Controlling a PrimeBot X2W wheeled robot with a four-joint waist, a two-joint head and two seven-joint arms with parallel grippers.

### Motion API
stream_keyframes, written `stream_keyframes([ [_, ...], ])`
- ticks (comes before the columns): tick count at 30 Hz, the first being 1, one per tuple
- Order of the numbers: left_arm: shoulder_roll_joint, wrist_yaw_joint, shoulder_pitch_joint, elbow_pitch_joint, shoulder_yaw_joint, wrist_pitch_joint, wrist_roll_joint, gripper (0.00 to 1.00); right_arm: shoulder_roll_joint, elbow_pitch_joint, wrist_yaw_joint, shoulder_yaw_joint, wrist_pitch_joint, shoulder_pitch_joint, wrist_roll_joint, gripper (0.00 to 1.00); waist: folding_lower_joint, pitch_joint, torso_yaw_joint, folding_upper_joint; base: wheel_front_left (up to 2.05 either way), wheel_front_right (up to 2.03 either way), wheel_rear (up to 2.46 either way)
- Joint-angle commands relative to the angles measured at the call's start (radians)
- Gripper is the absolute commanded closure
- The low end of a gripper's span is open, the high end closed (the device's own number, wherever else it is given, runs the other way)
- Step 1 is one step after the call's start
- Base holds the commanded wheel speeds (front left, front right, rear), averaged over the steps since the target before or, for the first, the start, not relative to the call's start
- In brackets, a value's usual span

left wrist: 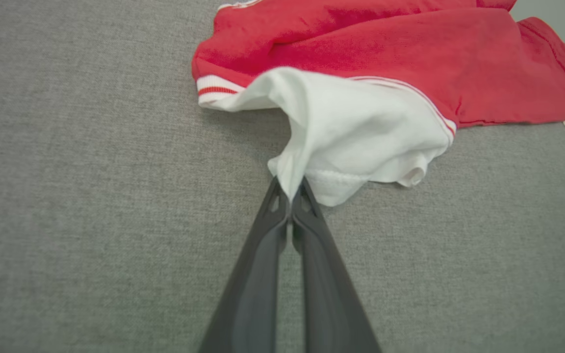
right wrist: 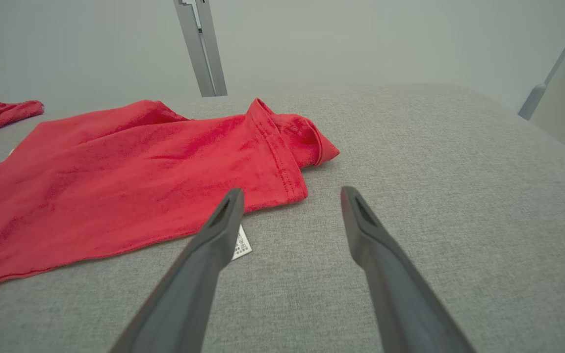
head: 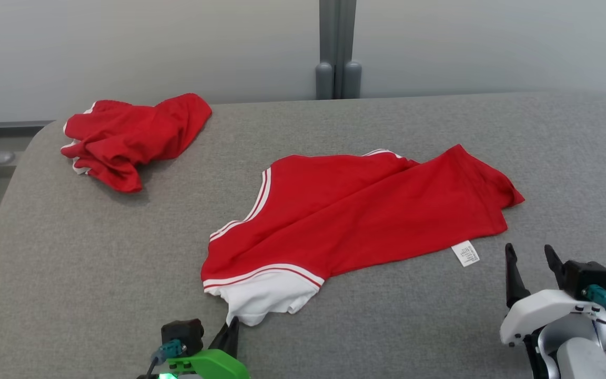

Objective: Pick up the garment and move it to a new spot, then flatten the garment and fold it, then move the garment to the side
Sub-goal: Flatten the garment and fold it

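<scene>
The garment (head: pixel 355 210), a red shirt, lies spread near the middle of the grey fabric-covered table (head: pixel 413 316). Its long axis runs on a slant in the head view, from the near left up to the far right. Its white sleeve (head: pixel 261 295) points back toward us at the near-left end, the white-striped neckline (head: pixel 258 202) faces left, and the hem (head: pixel 492 184) sits at the far-right end with one corner bunched. A small white label (head: pixel 465 253) pokes out from the near long edge. Our left jaws are clenched on the sleeve's edge: in the left wrist view the two dark fingers (left wrist: pixel 263 255) press together, and the white cloth pulls into a ridge up to their tips. Our right jaws stand released with nothing between them, above bare table just beside the label and near the hem. A second red garment (head: pixel 129 139) lies crumpled by the table's far-left corner, well apart from the shirt. Bare fabric lies between the two garments, to the right of the hem as far as the table's rounded right edge, and along the near strip between our arms. The far edge runs close behind the shirt's upper side, while the left edge curves away past the crumpled piece.
</scene>
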Motion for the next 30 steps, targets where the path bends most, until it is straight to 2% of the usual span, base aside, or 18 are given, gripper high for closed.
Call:
stream_keyframes([
  [1,0.001,-0.001,-0.017,-0.012,-0.003,-0.009,0.003,1.0,-0.003,0.024,-0.001,-0.023,0.014,-0.029,-0.024,0.0,0.0,0.015,0.027,-0.0001,0.0,0.0,0.0],
  [12,0.019,0.017,-0.04,-0.151,-0.032,-0.012,0.04,1.0,-0.003,0.262,-0.001,-0.273,0.109,-0.257,-0.199,0.0,0.0,0.104,0.127,-0.0001,0.0,0.0,0.0],
  [17,0.028,0.027,-0.035,-0.209,-0.035,-0.011,0.042,1.0,-0.019,0.353,-0.001,-0.303,0.156,-0.333,-0.245,0.0,0.0,0.129,0.143,-0.0001,0.0,0.0,0.0],
  [22,0.036,0.038,-0.025,-0.239,-0.033,-0.008,0.04,1.0,-0.049,0.458,-0.001,-0.272,0.231,-0.384,-0.244,0.0,0.0,0.137,0.142,-0.0001,0.0,0.0,0.0],
  [23,0.038,0.041,-0.025,-0.243,-0.031,-0.008,0.039,1.0,-0.053,0.473,-0.001,-0.26,0.24,-0.389,-0.242,0.11,0.0,0.138,0.14,-0.0001,0.0,0.0,0.0],
  [24,0.041,0.044,-0.024,-0.247,-0.029,-0.007,0.038,1.0,-0.058,0.491,-0.001,-0.247,0.251,-0.395,-0.236,0.52,0.0,0.138,0.136,-0.0001,0.0,0.0,0.0],
  [28,0.05,0.05,-0.021,-0.272,-0.021,-0.007,0.034,1.0,-0.069,0.539,-0.002,-0.203,0.296,-0.41,-0.203,1.0,0.0,0.128,0.118,-0.0001,0.0,0.0,0.0],
  [30,0.056,0.049,-0.022,-0.288,-0.015,-0.004,0.025,1.0,-0.069,0.547,-0.002,-0.17,0.31,-0.419,-0.177,1.0,0.0,0.115,0.106,-0.0001,0.0,0.0,0.0],
])
